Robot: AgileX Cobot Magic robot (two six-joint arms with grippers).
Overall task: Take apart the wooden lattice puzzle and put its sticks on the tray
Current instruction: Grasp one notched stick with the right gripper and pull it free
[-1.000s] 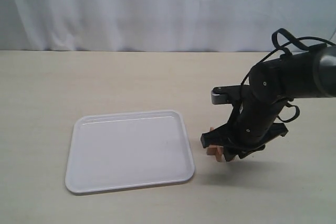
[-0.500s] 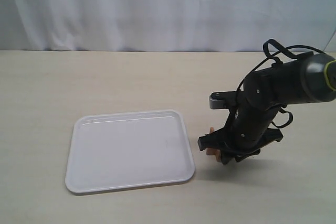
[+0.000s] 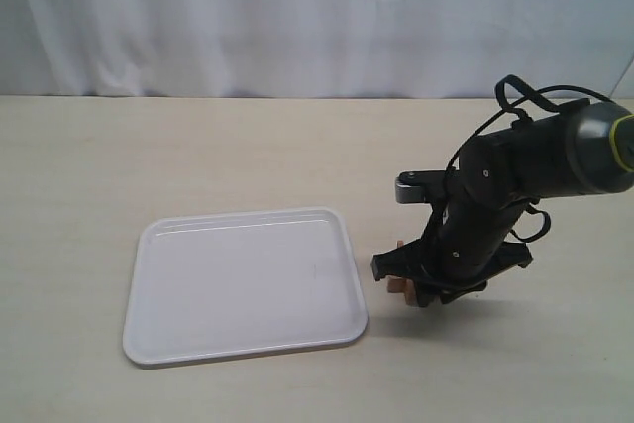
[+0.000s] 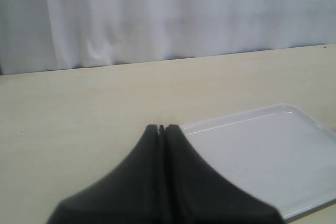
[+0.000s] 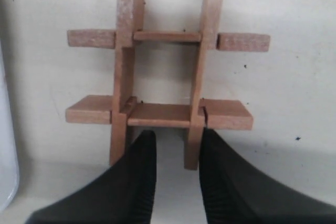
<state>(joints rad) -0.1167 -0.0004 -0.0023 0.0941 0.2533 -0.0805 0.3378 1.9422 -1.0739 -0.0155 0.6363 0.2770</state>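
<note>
The wooden lattice puzzle [image 5: 163, 115] lies whole on the table, its four reddish-brown sticks interlocked in a hash shape. My right gripper [image 5: 178, 135] hovers right over its near side, open, and the end of one stick [image 5: 193, 148] pokes into the gap close to one finger [image 5: 212, 145]. From the exterior view the arm hides most of the puzzle [image 3: 399, 285], with the right gripper [image 3: 408, 286] low over it, just right of the white tray [image 3: 248, 284]. My left gripper [image 4: 161, 127] is shut and holds nothing, above the table beside the tray [image 4: 262, 150].
A pale curtain [image 3: 297, 17] closes off the back of the beige table [image 3: 198, 156]. The tray's rounded rim [image 5: 4, 166] shows at the edge of the right wrist view, a short way from the puzzle.
The right arm has shifted slightly toward the tray, settling lower over the puzzle and hiding more of it. The tray and puzzle have not moved.
</note>
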